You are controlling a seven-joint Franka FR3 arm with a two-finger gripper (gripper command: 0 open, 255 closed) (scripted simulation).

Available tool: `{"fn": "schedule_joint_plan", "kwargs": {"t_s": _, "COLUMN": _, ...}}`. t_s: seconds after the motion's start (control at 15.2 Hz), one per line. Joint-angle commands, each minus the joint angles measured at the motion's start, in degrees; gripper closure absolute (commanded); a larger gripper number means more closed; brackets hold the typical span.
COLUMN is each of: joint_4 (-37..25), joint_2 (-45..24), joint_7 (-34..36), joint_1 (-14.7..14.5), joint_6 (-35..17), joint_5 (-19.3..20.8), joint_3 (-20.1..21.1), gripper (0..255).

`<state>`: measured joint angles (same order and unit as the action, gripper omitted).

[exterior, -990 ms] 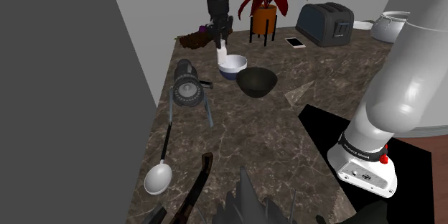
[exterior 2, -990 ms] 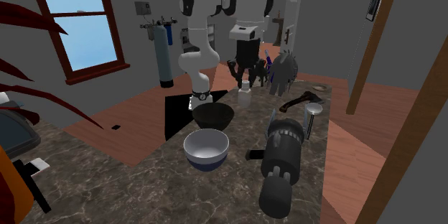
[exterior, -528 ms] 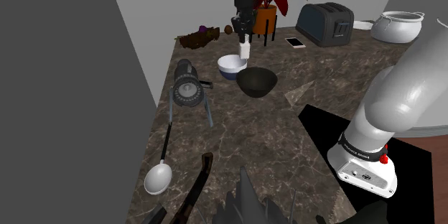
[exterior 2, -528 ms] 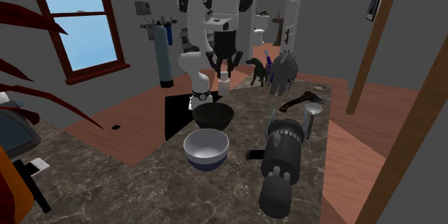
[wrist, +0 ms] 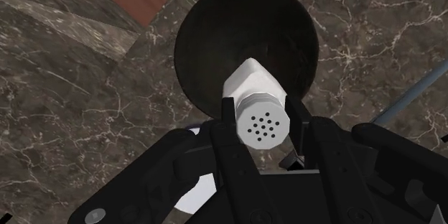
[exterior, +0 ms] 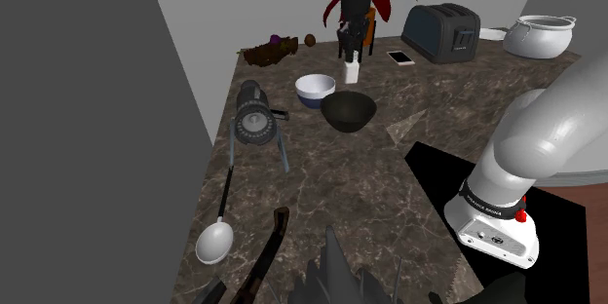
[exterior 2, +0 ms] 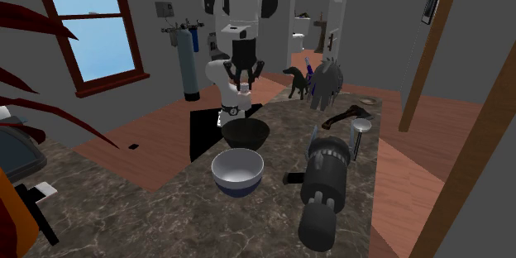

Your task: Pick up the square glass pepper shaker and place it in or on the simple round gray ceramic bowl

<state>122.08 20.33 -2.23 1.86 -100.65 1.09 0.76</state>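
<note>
We see the pincer (exterior: 351,47) pinching the pepper shaker (exterior: 351,70), its black fingers (wrist: 228,133) pressed against opposite sides just under the cap. The shaker is drawn white, with a square-sided body and a rounded cap pierced by a cluster of small holes. It hangs cap uppermost in the air, clear of the dark marble tabletop (exterior: 331,185).

Below it stands the round bowl (exterior: 349,110), which looks very dark grey, close to black. In the wrist view the shaker's body shows against the bowl's dark hollow. In the second exterior view there is open space between the shaker's base and the bowl's rim, so the two are apart.

Just beside the dark bowl, on the shoulder view's left, we find a white bowl with a blue foot (exterior: 315,89). Farther left a dark cylindrical grinder (exterior: 255,115) lies on its side, and a spoon (exterior: 215,241) rests near the tabletop's nearer edge.

Along the far side, well apart from the bowls, stand a dark toaster (exterior: 440,31) and a white pot (exterior: 539,33), with a phone (exterior: 400,57) lying flat. The white arm (exterior: 546,127) rises from its stand (exterior: 495,224) at the shoulder view's lower right.
</note>
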Motion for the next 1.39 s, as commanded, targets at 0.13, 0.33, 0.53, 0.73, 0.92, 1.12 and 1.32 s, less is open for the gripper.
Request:
{"fn": "schedule_joint_plan", "kwargs": {"t_s": 0.13, "joint_4": 3.2, "joint_2": 0.1, "joint_7": 0.1, "joint_1": 0.0, "joint_6": -3.2, "joint_5": 0.0, "joint_3": 0.0, "gripper": 255}}
{"fn": "schedule_joint_plan", "kwargs": {"t_s": 0.33, "joint_4": 5.4, "joint_2": -0.1, "joint_7": 0.1, "joint_1": 0.0, "joint_6": -5.5, "joint_5": 0.0, "joint_3": 0.0, "gripper": 255}}
{"fn": "schedule_joint_plan", "kwargs": {"t_s": 0.53, "joint_4": 7.4, "joint_2": -0.4, "joint_7": 0.2, "joint_1": 0.0, "joint_6": -7.9, "joint_5": 0.0, "joint_3": 0.0, "gripper": 255}}
{"fn": "schedule_joint_plan", "kwargs": {"t_s": 0.73, "joint_4": 9.4, "joint_2": -0.9, "joint_7": 0.2, "joint_1": 0.0, "joint_6": -10.3, "joint_5": 0.1, "joint_3": 0.0, "gripper": 255}}
{"fn": "schedule_joint_plan", "kwargs": {"t_s": 0.92, "joint_4": 11.2, "joint_2": -1.4, "joint_7": 0.3, "joint_1": 0.0, "joint_6": -12.6, "joint_5": 0.1, "joint_3": 0.0, "gripper": 255}}
{"fn": "schedule_joint_plan", "kwargs": {"t_s": 1.12, "joint_4": 11.5, "joint_2": -1.5, "joint_7": 0.3, "joint_1": 0.0, "joint_6": -13.0, "joint_5": 0.1, "joint_3": 0.0, "gripper": 255}}
{"fn": "schedule_joint_plan", "kwargs": {"t_s": 1.32, "joint_4": 11.5, "joint_2": -1.5, "joint_7": 0.3, "joint_1": 0.0, "joint_6": -13.0, "joint_5": 0.1, "joint_3": 0.0, "gripper": 255}}
